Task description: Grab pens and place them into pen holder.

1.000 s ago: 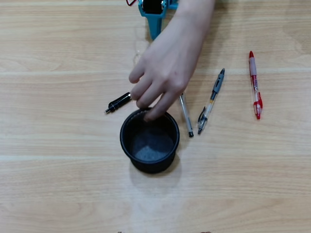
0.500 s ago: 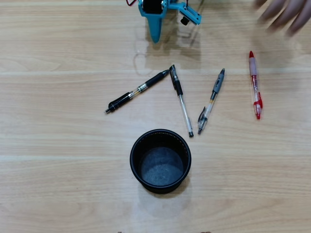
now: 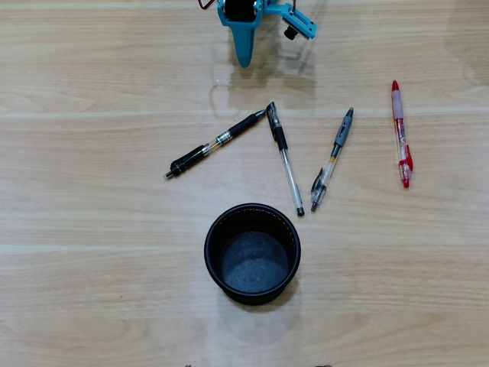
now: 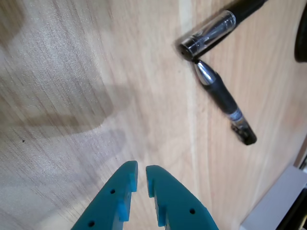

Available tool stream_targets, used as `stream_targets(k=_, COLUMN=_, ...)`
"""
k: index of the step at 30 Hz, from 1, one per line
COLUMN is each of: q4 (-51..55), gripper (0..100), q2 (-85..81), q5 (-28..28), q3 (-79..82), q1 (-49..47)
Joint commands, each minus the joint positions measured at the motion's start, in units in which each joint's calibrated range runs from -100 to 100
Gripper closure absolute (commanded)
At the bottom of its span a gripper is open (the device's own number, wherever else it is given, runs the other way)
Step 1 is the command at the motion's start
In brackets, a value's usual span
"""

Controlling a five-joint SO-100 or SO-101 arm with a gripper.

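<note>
Looking down in the overhead view, the teal gripper is hanging at the top edge of the wooden table, holding nothing. Four pens are lying below it: a black pen slanting left, a clear pen whose top is meeting the black pen's tip, a grey pen to the right, and a red pen well apart at the far right. The black pen holder is standing upright and empty, just below the clear pen's lower end.

In the wrist view, the gripper is showing its jaws nearly closed, only a narrow slit between them, gripping nothing. The black pen and clear pen are touching at upper right.
</note>
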Motion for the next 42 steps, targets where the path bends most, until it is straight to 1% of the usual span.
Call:
stream_targets(k=1, q4=0.9, gripper=97, q2=-0.2, q5=0.1, q3=0.1, q1=0.4)
stream_targets(k=9, q4=0.8, gripper=96, q2=-0.2, q5=0.1, q3=0.1, q1=0.9)
stream_targets(k=10, q4=0.9, gripper=97, q2=0.2, q5=0.1, q3=-0.1, q1=2.4)
stream_targets(k=12, q4=0.1, gripper=97, q2=0.9, q5=0.0, q3=-0.1, q1=3.4)
stream_targets(k=14, q4=-2.3, gripper=96, q2=3.9, q5=-0.3, q3=-0.9, q1=2.5)
stream_targets(k=16, q4=-9.7, gripper=96, q2=9.2, q5=-3.0, q3=-2.5, q1=1.9)
stream_targets(k=19, q4=-24.9, gripper=96, q2=23.2, q5=-9.0, q3=-8.0, q1=2.2)
stream_targets(k=20, q4=-29.7, gripper=96, q2=29.4, q5=-10.2, q3=-11.0, q1=2.3)
stream_targets(k=21, q4=-37.1, gripper=96, q2=43.2, q5=-10.7, q3=-20.0, q1=2.1)
stream_targets(k=22, q4=-38.4, gripper=96, q2=50.0, q5=-10.9, q3=-25.7, q1=1.9)
stream_targets(k=24, q4=-34.7, gripper=94, q2=62.6, q5=-13.7, q3=-37.9, q1=2.1)
stream_targets(k=25, q4=-25.9, gripper=89, q2=73.3, q5=-18.2, q3=-50.9, q1=2.3)
stream_targets(k=27, q4=-15.4, gripper=83, q2=82.9, q5=-22.1, q3=-64.4, q1=2.4)
stream_targets(k=30, q4=-0.6, gripper=75, q2=94.4, q5=-31.1, q3=-81.3, q1=2.4)
stream_targets(k=33, q4=12.7, gripper=75, q2=103.0, q5=-37.3, q3=-97.7, q1=3.2)
stream_targets(k=37, q4=22.3, gripper=75, q2=111.0, q5=-45.6, q3=-113.5, q1=3.1)
stream_targets(k=40, q4=24.0, gripper=75, q2=115.0, q5=-50.5, q3=-117.2, q1=3.0)
stream_targets(k=42, q4=24.2, gripper=76, q2=117.2, q5=-52.5, q3=-117.2, q1=3.0)
